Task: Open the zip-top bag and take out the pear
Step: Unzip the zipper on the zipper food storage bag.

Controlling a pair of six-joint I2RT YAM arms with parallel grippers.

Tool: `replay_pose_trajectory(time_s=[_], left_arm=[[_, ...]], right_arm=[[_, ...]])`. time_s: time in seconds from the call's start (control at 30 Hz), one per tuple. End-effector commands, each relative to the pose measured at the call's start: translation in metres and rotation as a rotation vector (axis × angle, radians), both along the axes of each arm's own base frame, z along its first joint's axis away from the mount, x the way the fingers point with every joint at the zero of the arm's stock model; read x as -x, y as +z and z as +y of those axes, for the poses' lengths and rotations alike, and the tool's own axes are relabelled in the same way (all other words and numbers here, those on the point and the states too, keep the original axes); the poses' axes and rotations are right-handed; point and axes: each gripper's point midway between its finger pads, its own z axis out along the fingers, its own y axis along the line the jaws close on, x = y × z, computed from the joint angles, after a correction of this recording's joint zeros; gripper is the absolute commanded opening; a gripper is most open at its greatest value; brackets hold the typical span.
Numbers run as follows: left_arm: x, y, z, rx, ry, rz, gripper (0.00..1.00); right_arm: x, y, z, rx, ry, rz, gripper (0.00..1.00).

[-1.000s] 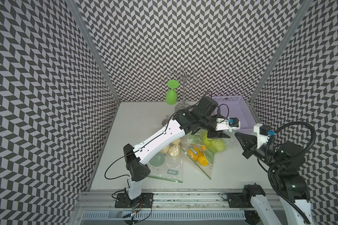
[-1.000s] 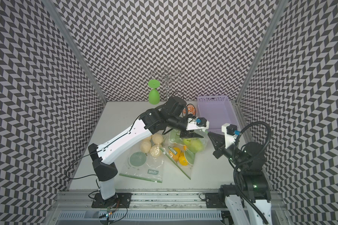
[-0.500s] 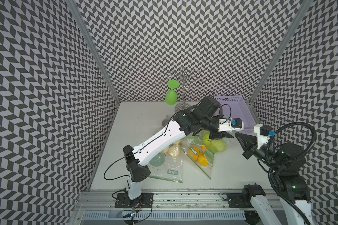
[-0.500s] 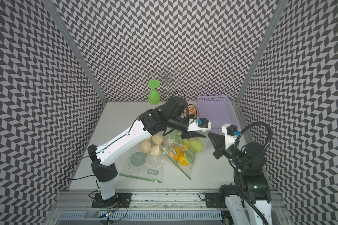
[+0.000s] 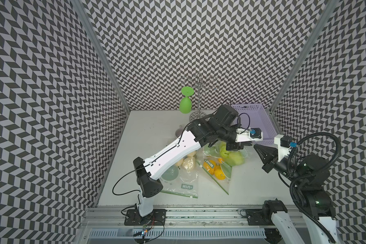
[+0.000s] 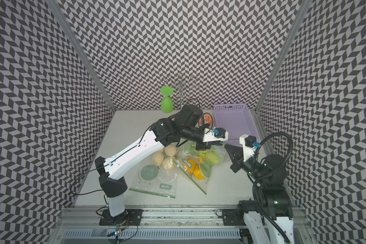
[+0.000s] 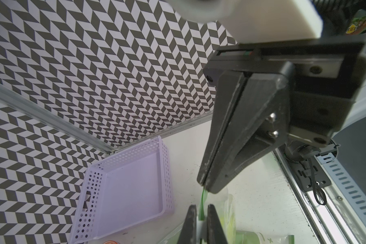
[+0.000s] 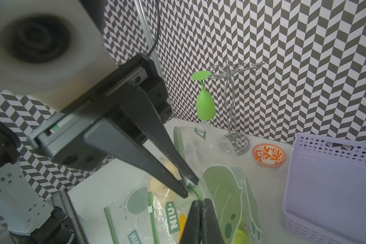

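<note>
A clear zip-top bag (image 8: 220, 186) with a green leaf print lies at centre right in both top views, its mouth lifted. The green pear (image 5: 232, 158) (image 6: 211, 158) sits inside it. My right gripper (image 8: 201, 203) is shut on the bag's green zip strip. My left gripper (image 7: 201, 211) is shut on the small white zip slider, tip to tip with the right gripper (image 5: 254, 145). In a top view the left gripper (image 6: 218, 143) hovers just above the pear.
A purple perforated basket (image 5: 254, 120) stands at the back right, an orange-patterned bowl (image 8: 268, 155) beside it. A green glass (image 5: 185, 103) hangs upside down on a wire rack (image 5: 199, 95). Two more bags hold pale fruit (image 5: 188, 164) and orange fruit (image 5: 216, 171).
My left gripper has stayed beside the right gripper and has closed on the zip slider. The right arm has stayed still, holding the bag's edge.
</note>
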Motion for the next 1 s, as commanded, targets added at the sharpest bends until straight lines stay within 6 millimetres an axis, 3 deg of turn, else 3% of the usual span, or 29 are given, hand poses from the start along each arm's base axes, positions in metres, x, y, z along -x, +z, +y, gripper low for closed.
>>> replay_pose_trajectory(time_s=[0.0, 0.1, 0.4, 0.67, 0.77, 0.97], left_arm=[[-0.002, -0.007, 0.015, -0.041, 0.028, 0.022, 0.01], [-0.014, -0.009, 0.023, -0.047, 0.068, 0.031, 0.0], [-0.082, -0.001, 0.078, -0.023, 0.342, 0.067, 0.0], [-0.148, 0.013, 0.157, 0.055, 0.67, 0.041, 0.0], [-0.154, 0.016, 0.176, 0.067, 0.717, 0.035, 0.0], [-0.149, 0.011, 0.172, 0.081, 0.688, 0.045, 0.0]], right_arm=[[0.0, 0.018, -0.002, -0.015, -0.016, -0.079, 0.0], [-0.005, 0.024, -0.007, -0.04, -0.055, -0.084, 0.0], [-0.032, 0.029, -0.052, -0.122, -0.354, -0.021, 0.0], [-0.043, 0.031, -0.083, -0.155, -0.544, 0.015, 0.0], [-0.045, 0.034, -0.083, -0.167, -0.545, 0.014, 0.0], [-0.047, 0.04, -0.059, -0.204, -0.404, -0.007, 0.0]])
